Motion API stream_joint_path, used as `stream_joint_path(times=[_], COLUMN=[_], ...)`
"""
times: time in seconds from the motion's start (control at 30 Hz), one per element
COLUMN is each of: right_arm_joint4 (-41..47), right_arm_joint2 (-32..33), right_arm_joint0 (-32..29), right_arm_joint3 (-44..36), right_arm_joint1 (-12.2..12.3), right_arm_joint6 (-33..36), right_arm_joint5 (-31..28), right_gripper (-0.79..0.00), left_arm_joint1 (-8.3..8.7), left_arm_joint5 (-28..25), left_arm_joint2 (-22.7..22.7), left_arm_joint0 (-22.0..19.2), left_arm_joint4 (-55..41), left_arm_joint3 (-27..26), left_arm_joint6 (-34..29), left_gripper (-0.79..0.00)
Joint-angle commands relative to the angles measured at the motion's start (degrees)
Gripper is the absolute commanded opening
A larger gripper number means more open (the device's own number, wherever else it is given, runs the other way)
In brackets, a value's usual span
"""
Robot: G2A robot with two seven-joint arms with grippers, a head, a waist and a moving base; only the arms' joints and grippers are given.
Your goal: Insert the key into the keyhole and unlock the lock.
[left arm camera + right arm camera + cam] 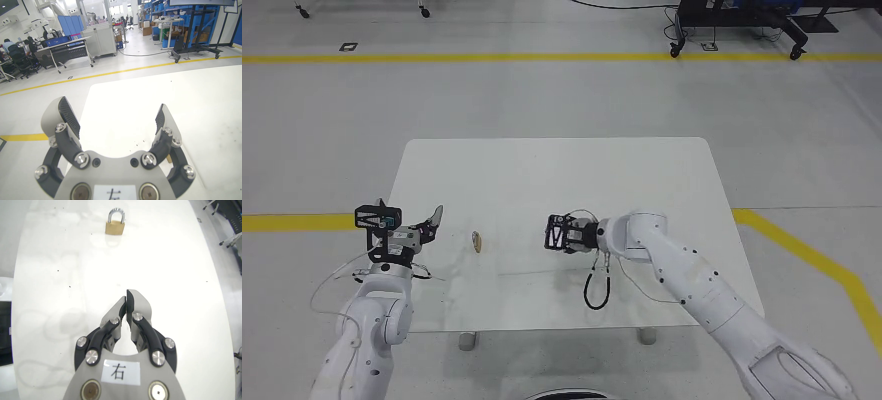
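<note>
We judge the task barely begun: the padlock appears to stand on its base on the white tabletop, between the two arms, its shackle seated in the brass body and nothing entered into it; we cannot see the keyhole from any side shown. The right tool hangs low over the tabletop, apart from the padlock and pointing towards its broad face, with its pads pressed together; we cannot make out whether a key is pinched between them (if one is there, the pads cover it), and we see no key lying loose on the tabletop. The left tool sits at the tabletop's left edge, near the padlock but not touching it, its fingers spread wide and holding nothing. What is left, as we read it, is nearly everything: the padlock wants steadying, most likely by the spread left tool; the key has to meet the keyhole, go in, and turn until the shackle springs free.
</note>
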Motion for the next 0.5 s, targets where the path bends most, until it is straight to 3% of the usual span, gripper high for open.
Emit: stream_joint_path(times=[0.0, 0.17, 0.3, 0.47], right_arm_joint4=[1.64, 9.0, 15.7, 15.7], right_arm_joint2=[3.58, 12.29, 20.26, 20.26], right_arm_joint0=[-2.34, -7.33, -10.58, -10.58], right_arm_joint3=[-1.52, -3.67, -2.78, -2.78], right_arm_joint1=[0.89, 2.72, 4.35, 4.35], right_arm_joint6=[-3.21, -7.54, -9.31, -9.31], right_arm_joint5=[0.44, -0.43, -4.9, -4.9], right_gripper=[-0.785, -0.785, -0.785, -0.785], left_arm_joint1=[0.0, 0.0, 0.0, 0.0], left_arm_joint5=[0.0, 0.0, 0.0, 0.0], left_arm_joint2=[0.0, 0.0, 0.0, 0.0], left_arm_joint0=[0.0, 0.0, 0.0, 0.0], left_arm_joint4=[0.0, 0.0, 0.0, 0.0], left_arm_joint3=[0.0, 0.0, 0.0, 0.0], left_arm_joint6=[0.0, 0.0, 0.0, 0.0], left_gripper=[0.0, 0.0, 0.0, 0.0])
